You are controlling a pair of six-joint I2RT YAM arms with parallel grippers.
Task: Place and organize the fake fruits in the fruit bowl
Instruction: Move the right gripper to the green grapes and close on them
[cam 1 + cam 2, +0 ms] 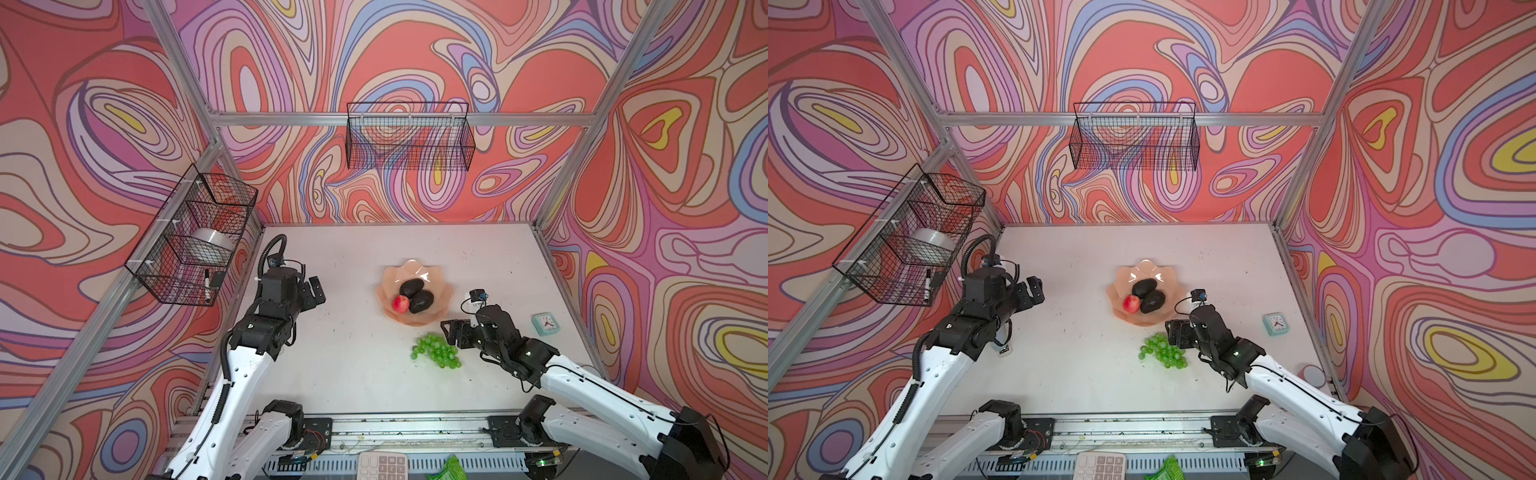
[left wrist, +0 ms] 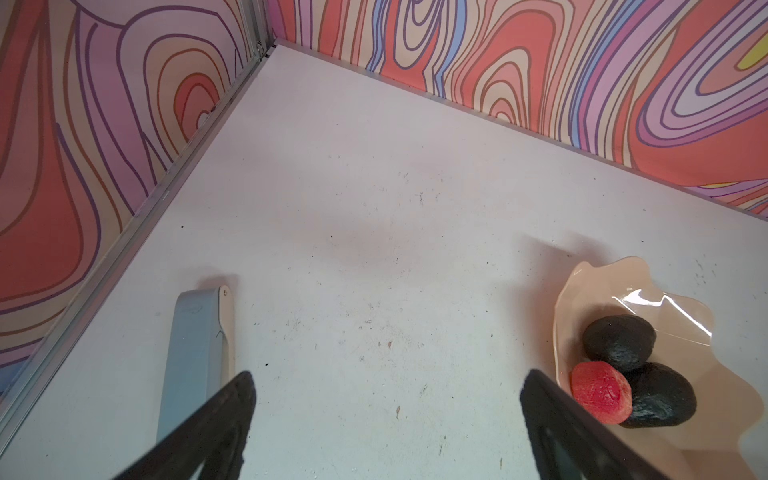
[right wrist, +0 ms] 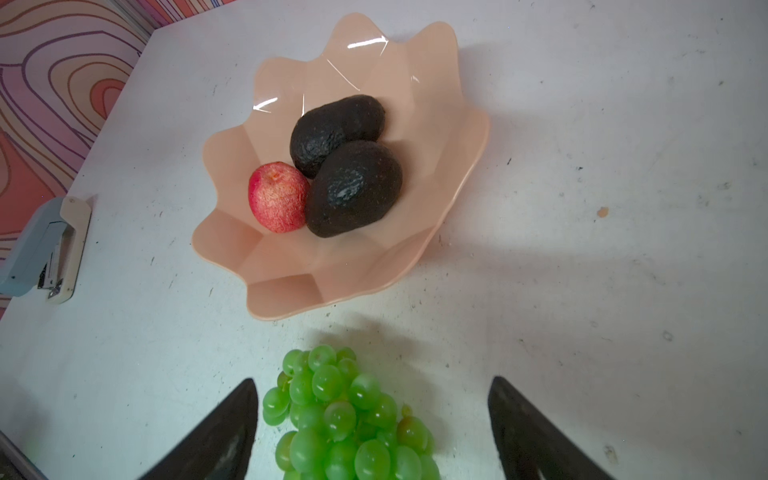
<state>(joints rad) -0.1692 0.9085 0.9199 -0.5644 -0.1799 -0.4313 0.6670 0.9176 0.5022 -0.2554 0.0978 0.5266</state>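
Translucent green grapes [image 3: 340,415] by glossy scalloped peach bowl [image 3: 291,299]; L hand [image 2: 387,373], R hand [image 3: 372,381] wide, empty.

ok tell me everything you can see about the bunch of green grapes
The grapes are a loose bunch of round, glossy, translucent green berries that look like plastic, a few tinged yellowish-brown. The bunch lies flat on the white table, on the robot's side of the peach fruit bowl, close to it but apart and not in it. The right claw hangs over the bunch, jaws open wide to either side. Whether a finger touches the berries cannot be told.
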